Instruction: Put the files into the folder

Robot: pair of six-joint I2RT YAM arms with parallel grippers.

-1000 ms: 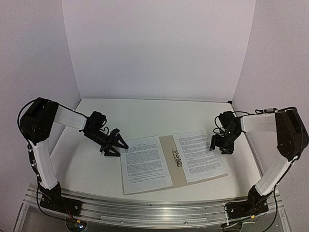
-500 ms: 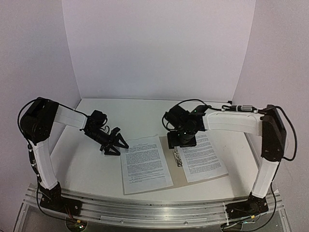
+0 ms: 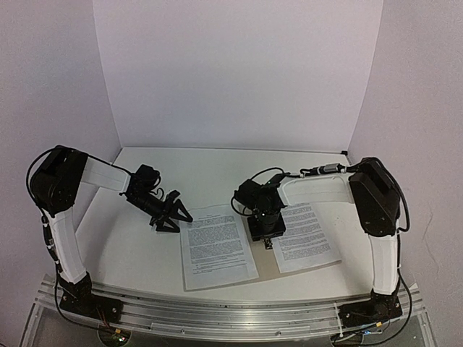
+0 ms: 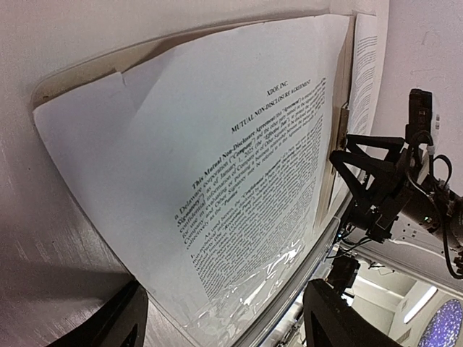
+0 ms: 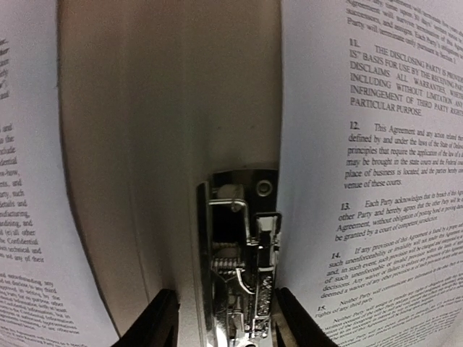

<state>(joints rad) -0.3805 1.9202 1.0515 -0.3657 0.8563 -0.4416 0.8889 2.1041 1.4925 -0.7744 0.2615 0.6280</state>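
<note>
The beige folder lies open on the table. One printed white sheet lies on its left cover and another on its right cover. My right gripper is low over the spine. In the right wrist view its open fingers straddle the metal clip, with a sheet on each side. My left gripper is open and empty just off the left sheet's upper left corner. The left wrist view shows that sheet, the folder edge and my right gripper beyond.
White walls close in the table at the back and both sides. An aluminium rail runs along the near edge, where the arm bases stand.
My right arm has swung left, from beside the right sheet's outer edge to over the folder's spine and clip. My left arm has not moved. The sheets and folder lie as before.
</note>
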